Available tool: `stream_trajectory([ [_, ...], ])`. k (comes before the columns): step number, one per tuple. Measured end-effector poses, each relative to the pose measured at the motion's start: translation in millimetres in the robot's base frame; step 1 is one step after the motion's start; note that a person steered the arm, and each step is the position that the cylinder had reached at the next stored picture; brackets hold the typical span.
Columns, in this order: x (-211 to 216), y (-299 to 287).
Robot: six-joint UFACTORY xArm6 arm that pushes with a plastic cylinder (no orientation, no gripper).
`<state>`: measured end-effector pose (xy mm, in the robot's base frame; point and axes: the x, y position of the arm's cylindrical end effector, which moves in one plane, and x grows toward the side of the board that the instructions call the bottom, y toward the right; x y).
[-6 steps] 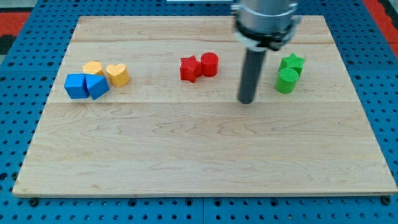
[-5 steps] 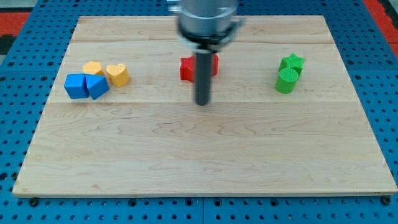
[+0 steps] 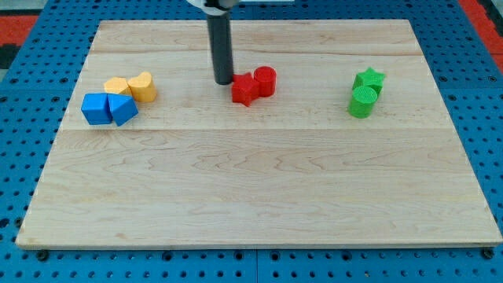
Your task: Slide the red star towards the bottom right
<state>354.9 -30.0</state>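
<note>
The red star (image 3: 244,88) lies on the wooden board (image 3: 259,196) a little above its middle, touching a red cylinder (image 3: 266,81) on its right. My tip (image 3: 224,81) stands just left of the red star, at its upper left edge, touching it or nearly so. The dark rod rises from the tip to the view's top.
A green star (image 3: 369,79) and a green cylinder (image 3: 362,102) sit together at the right. At the left sit two yellow blocks (image 3: 118,86) (image 3: 143,86) and two blue blocks (image 3: 96,108) (image 3: 123,108) in a cluster.
My tip moved from right of the red blocks across to their upper left. The red star shifted slightly right and down. One yellow block shifted a little up and left.
</note>
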Motion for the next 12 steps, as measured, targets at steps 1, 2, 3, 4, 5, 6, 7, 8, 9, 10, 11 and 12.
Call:
stream_trajectory([
  [1, 50, 13],
  [2, 79, 30],
  [3, 65, -7],
  [4, 34, -27],
  [5, 13, -17],
  [6, 34, 25],
  [7, 94, 78],
  [8, 124, 88],
  [9, 118, 0],
  [10, 74, -6],
  [11, 48, 18],
  [12, 59, 87],
])
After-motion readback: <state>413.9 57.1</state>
